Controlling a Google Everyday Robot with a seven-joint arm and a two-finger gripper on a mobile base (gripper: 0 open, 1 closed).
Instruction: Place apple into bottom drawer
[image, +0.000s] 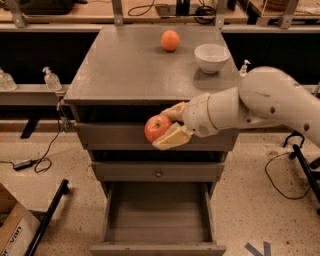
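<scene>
Apple (157, 127) was clamped between the two tan fingers of the end effector (169, 126), one finger behind it and one in front. So the jaws were closed down to apple width with nothing else in them. It hung in mid-air right in front of the top drawer's face, well above the bottom drawer (157, 215), which was pulled out and showed plain grey inside.

Imo the step in hand was the carry-down. I'd come out from the drawer fronts a bit first so the wrist clears the middle drawer's knob (158, 173). Then drop straight down over the middle of the tray and only let go once the fruit is low inside, otherwise it'd probably bounce or roll toward the front lip.

Up on the desk (130, 65) sat an orange (170, 40) and a white bowl (212, 57), well apart from all this.
</scene>
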